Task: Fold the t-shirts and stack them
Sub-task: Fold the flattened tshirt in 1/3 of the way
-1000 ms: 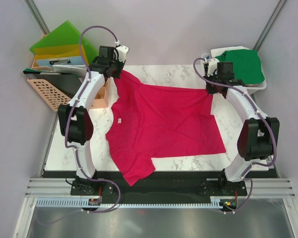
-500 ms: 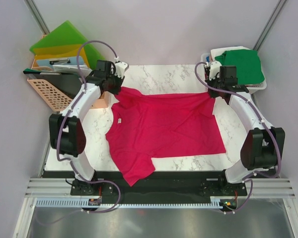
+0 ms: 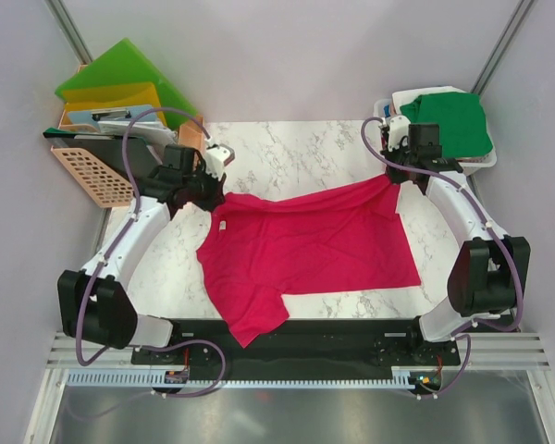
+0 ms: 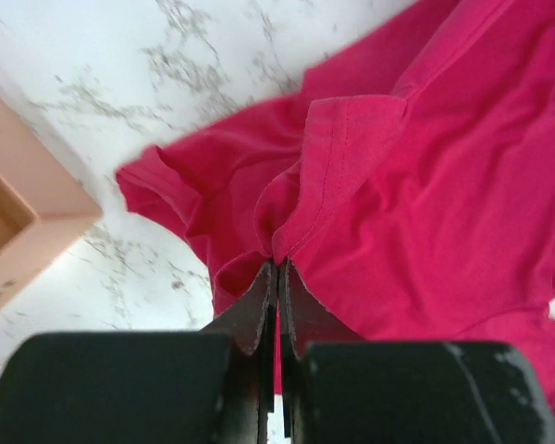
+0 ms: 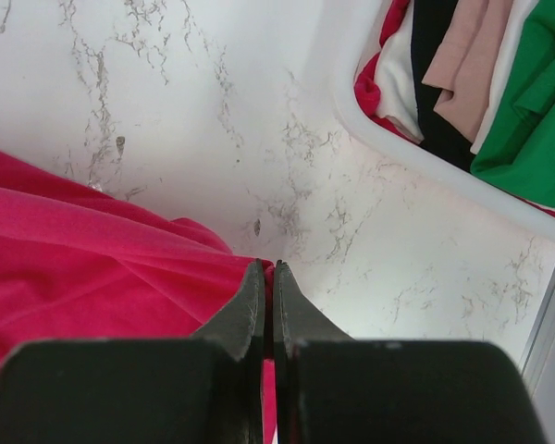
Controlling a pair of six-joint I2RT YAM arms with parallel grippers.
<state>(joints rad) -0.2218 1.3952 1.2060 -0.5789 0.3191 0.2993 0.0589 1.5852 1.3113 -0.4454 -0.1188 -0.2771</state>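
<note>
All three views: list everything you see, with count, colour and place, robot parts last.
t-shirt: one, crimson-pink, spread on the table
table: one, white marble, centre
bin: one, white, far right
green shirt: one, on top in the bin
white shirt, black shirt, beige-pink shirt: at least one each, in the bin
green folder, yellow folder: one each, far left
basket: one, peach, perforated, left
box: one, peach, beside the t-shirt's sleeve
left gripper: shut on the t-shirt's far left edge
right gripper: shut on its far right corner

Marble table [image 3: 305,148], crimson t-shirt [image 3: 314,245] spread, white bin [image 3: 481,164]
</note>
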